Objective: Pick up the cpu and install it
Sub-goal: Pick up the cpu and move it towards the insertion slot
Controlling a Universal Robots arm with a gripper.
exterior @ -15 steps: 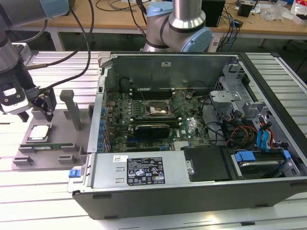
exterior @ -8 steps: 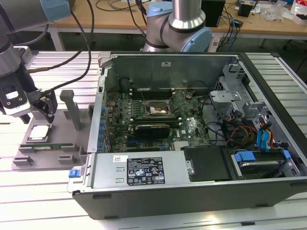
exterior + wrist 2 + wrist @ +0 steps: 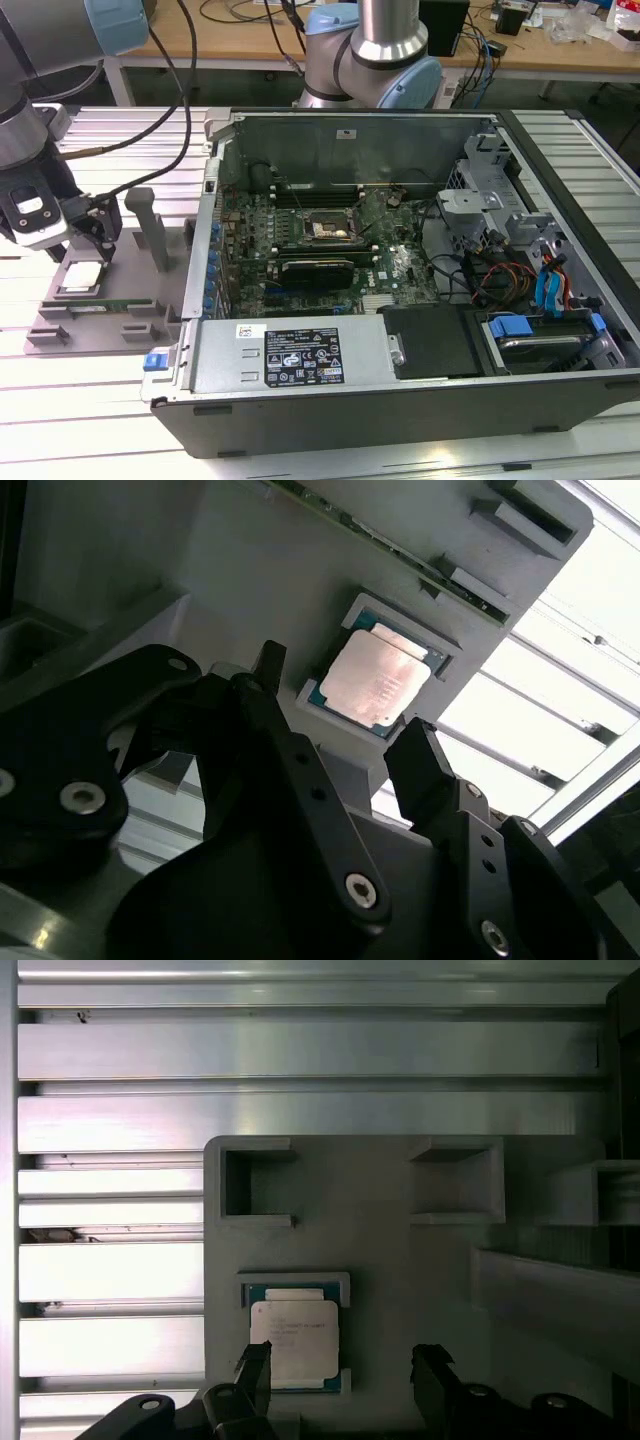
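Black fingers (image 3: 415, 765) of your tool (image 3: 340, 1370) sit closest to the lens in both wrist views, spread apart and pinching nothing. Just beyond them you see the small, flat, square silver-grey cpu (image 3: 293, 1335) lying in its framed recess on the grey plastic holder tray (image 3: 400, 1250). That tray rests on the ribbed aluminium bench (image 3: 100, 400) at the exterior view's left, beside the open black computer case (image 3: 400, 410).

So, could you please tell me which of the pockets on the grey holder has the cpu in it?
The framed pocket closest to the open claw holds the cpu; the two box-shaped pockets farther off are empty.
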